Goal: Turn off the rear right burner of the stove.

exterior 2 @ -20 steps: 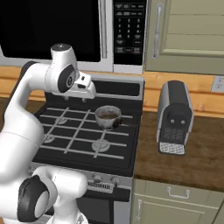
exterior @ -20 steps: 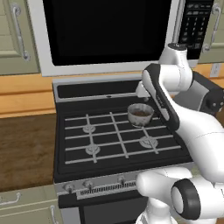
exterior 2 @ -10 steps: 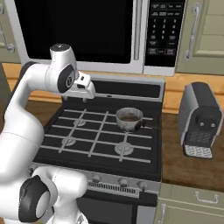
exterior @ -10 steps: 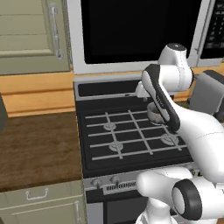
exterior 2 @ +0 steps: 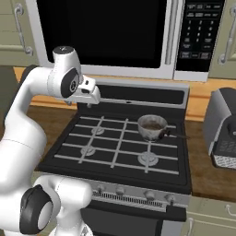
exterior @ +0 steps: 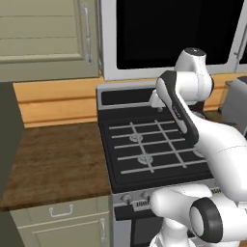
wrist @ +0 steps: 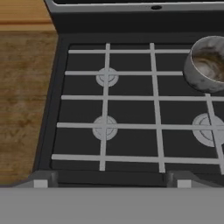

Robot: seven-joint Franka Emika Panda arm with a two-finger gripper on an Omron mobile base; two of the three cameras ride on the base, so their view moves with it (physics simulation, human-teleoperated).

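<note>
The black stove (exterior 2: 136,95) stands in front of me with pale grates. A small mottled grey pot (exterior 2: 152,127) sits at its back right, so the rear right burner under it is hidden. In the hand view the pot (wrist: 206,64) is at the upper right, and the other three burners show bare. Silvery knobs (exterior 2: 148,195) line the front panel. My gripper (wrist: 109,183) hangs open above the stove's front left part, fingertips (wrist: 40,181) wide apart with nothing between them. The hand (exterior 2: 89,93) is held high over the stove's front left.
A black-windowed microwave (exterior 2: 106,32) hangs above the stove. A grey appliance (exterior 2: 224,129) stands on the counter to the right. Wooden counter (exterior: 53,159) stretches to the left, with pale cabinets (exterior: 48,34) above and a dark tall shape (exterior: 7,140) at the far left.
The whole scene has slid to the right in both base views, so the base has driven left. The arm's pose looks unchanged and the pot stays put.
</note>
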